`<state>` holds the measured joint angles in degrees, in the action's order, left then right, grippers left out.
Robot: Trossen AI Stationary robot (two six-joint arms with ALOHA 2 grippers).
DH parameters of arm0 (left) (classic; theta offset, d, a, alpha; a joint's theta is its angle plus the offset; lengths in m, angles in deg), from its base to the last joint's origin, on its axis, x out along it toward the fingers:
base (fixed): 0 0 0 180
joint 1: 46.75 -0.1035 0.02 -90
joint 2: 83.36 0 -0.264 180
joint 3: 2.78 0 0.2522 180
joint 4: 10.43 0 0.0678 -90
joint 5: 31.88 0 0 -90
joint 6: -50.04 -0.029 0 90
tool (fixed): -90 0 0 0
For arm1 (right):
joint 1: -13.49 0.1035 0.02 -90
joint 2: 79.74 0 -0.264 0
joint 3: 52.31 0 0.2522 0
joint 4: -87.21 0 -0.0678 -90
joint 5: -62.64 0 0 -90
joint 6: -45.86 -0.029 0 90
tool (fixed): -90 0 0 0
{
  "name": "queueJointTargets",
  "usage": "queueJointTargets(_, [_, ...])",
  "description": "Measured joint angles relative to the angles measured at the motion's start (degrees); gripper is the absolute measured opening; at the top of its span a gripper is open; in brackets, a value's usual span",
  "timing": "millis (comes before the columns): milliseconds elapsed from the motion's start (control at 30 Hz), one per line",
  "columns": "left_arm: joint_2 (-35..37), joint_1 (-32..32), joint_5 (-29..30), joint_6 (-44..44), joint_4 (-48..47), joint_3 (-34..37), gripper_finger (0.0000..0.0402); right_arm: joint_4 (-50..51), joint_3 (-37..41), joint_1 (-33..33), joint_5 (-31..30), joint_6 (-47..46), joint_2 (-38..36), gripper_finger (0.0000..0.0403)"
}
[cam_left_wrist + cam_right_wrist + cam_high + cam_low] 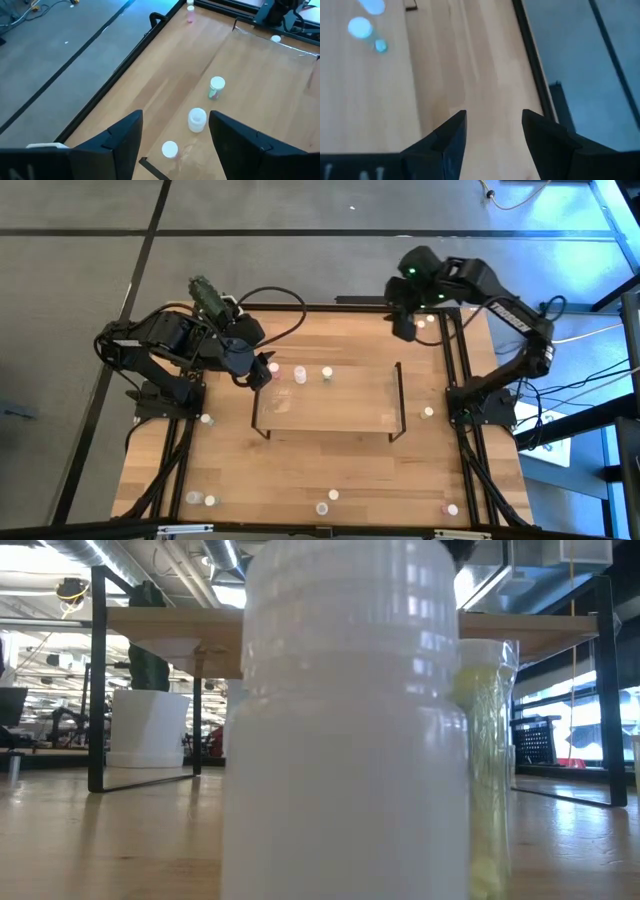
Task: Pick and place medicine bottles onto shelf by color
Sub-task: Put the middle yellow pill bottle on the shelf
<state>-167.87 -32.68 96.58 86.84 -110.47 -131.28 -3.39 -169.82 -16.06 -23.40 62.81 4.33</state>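
Note:
Three medicine bottles stand in a row on top of the shelf along its far edge: a pink one [170, 149], a white one [197, 120] and a pale green one [216, 87]. My left gripper [262, 373] hovers open above the pink bottle [273, 367], its fingers [125, 137] wide apart and touching nothing. My right gripper [405, 330] hangs open over the table's far right corner with only bare wood between its fingers [452, 132]; two bottles [425, 321] stand beside it.
More bottles are scattered about: one right of the shelf [428, 412], one at the left [207, 419], several along the near edge [322, 507]. In the low view a white bottle [345, 720] fills the middle, with a white cactus pot [148, 725] under the shelf.

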Motion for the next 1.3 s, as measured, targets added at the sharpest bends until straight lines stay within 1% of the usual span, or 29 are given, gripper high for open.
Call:
queueJointTargets(100, [0.00, 0.00, 0.02, 0.14, -0.02, 0.02, 0.0222, 0.34, 0.00, -1.64, -2.01, -3.46, -1.79, 0.0193])
queueJointTargets(167, [0.00, -0.01, 0.40, 0.13, -0.01, 0.00, 0.0222, 0.59, 0.00, -2.82, -3.03, -7.35, -2.63, 0.0193])
queueJointTargets(267, [0.00, -0.02, 1.07, 0.12, -0.02, 0.00, 0.0222, 5.29, 0.01, -4.13, -3.35, -12.40, -3.51, 0.0193])
queueJointTargets(400, [0.00, 0.00, 1.09, 0.10, -0.03, 0.00, 0.0222, 13.21, 0.09, -3.65, -3.03, -12.07, -5.52, 0.0193])
queueJointTargets(533, [0.00, -0.02, 1.09, 0.10, -0.09, 0.00, 0.0222, 14.26, 0.09, -1.71, -2.83, -14.87, -9.96, 0.0193])
queueJointTargets(700, [0.00, 0.00, 1.09, -0.01, -0.14, 0.00, 0.0222, 14.49, 0.09, 3.52, -2.81, -19.74, -16.83, 0.0193])
queueJointTargets(900, [0.00, 1.07, 0.98, -1.95, -0.09, 0.00, 0.0222, 14.17, 0.92, 13.47, -2.83, -24.89, -21.38, 0.0193])
queueJointTargets(967, [0.00, 1.88, 0.94, -2.00, -0.07, 0.00, 0.0222, 14.15, 3.46, 16.68, -2.83, -26.63, -22.61, 0.0193])
queueJointTargets(1100, [0.00, 3.55, 0.87, -1.97, -0.04, 0.00, 0.0222, 13.70, 12.07, 22.68, -2.85, -30.41, -24.90, 0.0193])
queueJointTargets(1200, [0.00, 4.51, 0.81, -1.37, 0.10, 0.00, 0.0222, 9.93, 18.30, 26.44, -2.92, -31.67, -26.32, 0.0193])
queueJointTargets(1300, [0.00, 5.54, 0.85, -1.36, 0.46, 0.00, 0.0222, 7.38, 23.04, 29.19, -6.07, -32.17, -27.27, 0.0193])
